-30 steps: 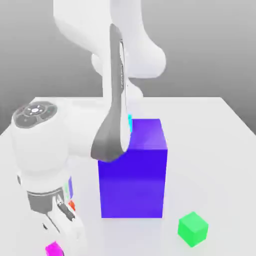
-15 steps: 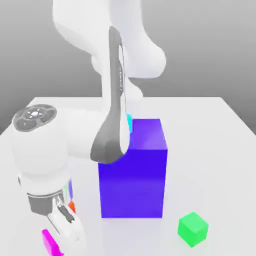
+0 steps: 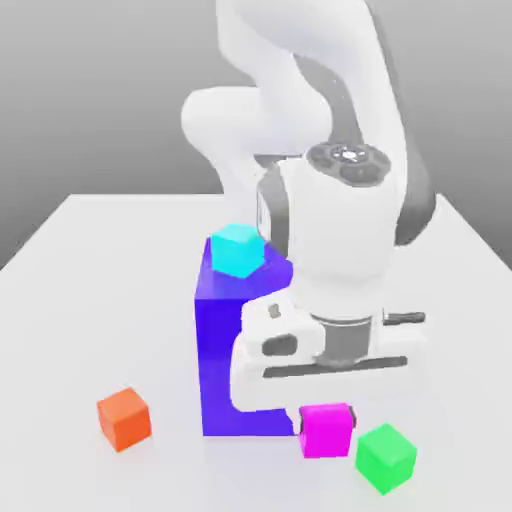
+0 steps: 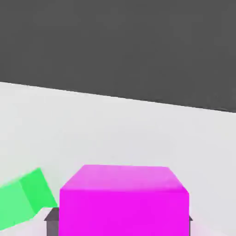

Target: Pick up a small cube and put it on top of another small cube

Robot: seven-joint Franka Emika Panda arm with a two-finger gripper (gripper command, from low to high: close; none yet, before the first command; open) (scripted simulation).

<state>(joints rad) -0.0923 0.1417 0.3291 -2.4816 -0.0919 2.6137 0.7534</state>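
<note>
On the white bench (image 3: pixel 90 260), a tall blue-violet block (image 3: pixel 215 350) (cyan cube (image 3: pixel 237 249) on top) stands behind the gripper (image 3: pixel 326 425), an orange cube (image 3: pixel 124 418) apart toward the exterior view's left. Plain magenta small cube (image 3: pixel 326 431) is clamped in the gripper beside the green cube (image 3: pixel 386 457).

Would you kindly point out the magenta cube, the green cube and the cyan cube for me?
magenta cube (image 3: pixel 326 431), exterior view, on its front face.
green cube (image 3: pixel 386 456), exterior view, middle of the cube, near its front edge.
cyan cube (image 3: pixel 237 250), exterior view, middle of the cube, atop the blue block.
</note>
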